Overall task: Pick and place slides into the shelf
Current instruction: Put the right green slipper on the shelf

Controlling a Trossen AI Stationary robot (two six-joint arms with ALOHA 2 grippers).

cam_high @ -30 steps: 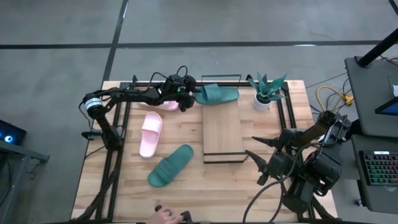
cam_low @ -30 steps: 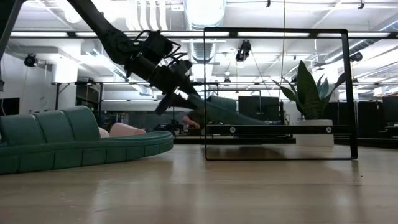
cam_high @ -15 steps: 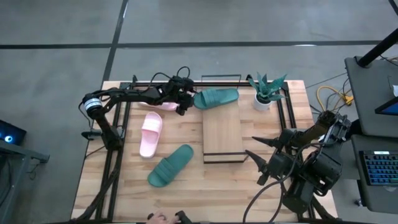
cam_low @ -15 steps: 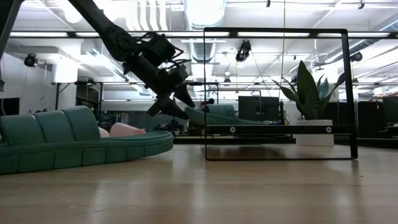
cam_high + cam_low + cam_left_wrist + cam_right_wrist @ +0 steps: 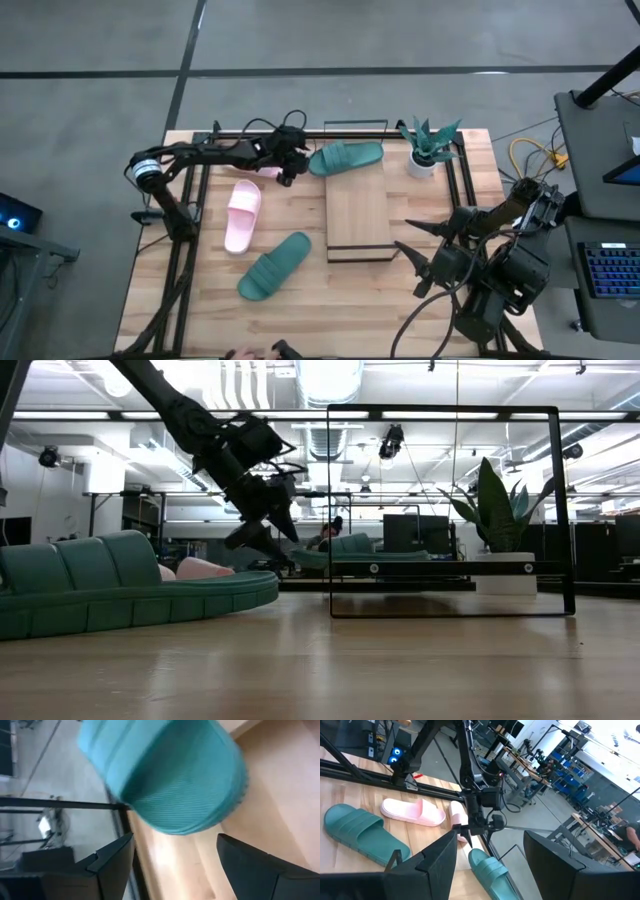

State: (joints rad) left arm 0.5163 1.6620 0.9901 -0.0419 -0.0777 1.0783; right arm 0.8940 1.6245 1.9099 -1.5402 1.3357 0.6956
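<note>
A teal slide [image 5: 347,156] lies level on the far end of the shelf [image 5: 357,215], a light plank in a black wire frame; the low view shows this slide [image 5: 350,548] resting on the frame's rail. My left gripper [image 5: 289,167] stands open just left of it. Its fingers flank the slide's near end [image 5: 170,775] without touching. A pink slide [image 5: 243,215] and a second teal slide [image 5: 275,265] lie sole-down on the table left of the shelf. Another pink slide [image 5: 262,170] is mostly hidden under the left arm. My right gripper [image 5: 415,255] hangs open, raised at the near right.
A potted plant [image 5: 430,148] stands at the far right beside the shelf. Black frame rails run along the table's left and right sides. A person's hand [image 5: 240,354] shows at the near edge. Bare wood lies between the shelf and the loose slides.
My left gripper has opened and let go of the teal slide, then drawn back a little toward the table's left while tipping and rolling. The slide, tilted in the hold before, now lies level on the shelf's far end.
</note>
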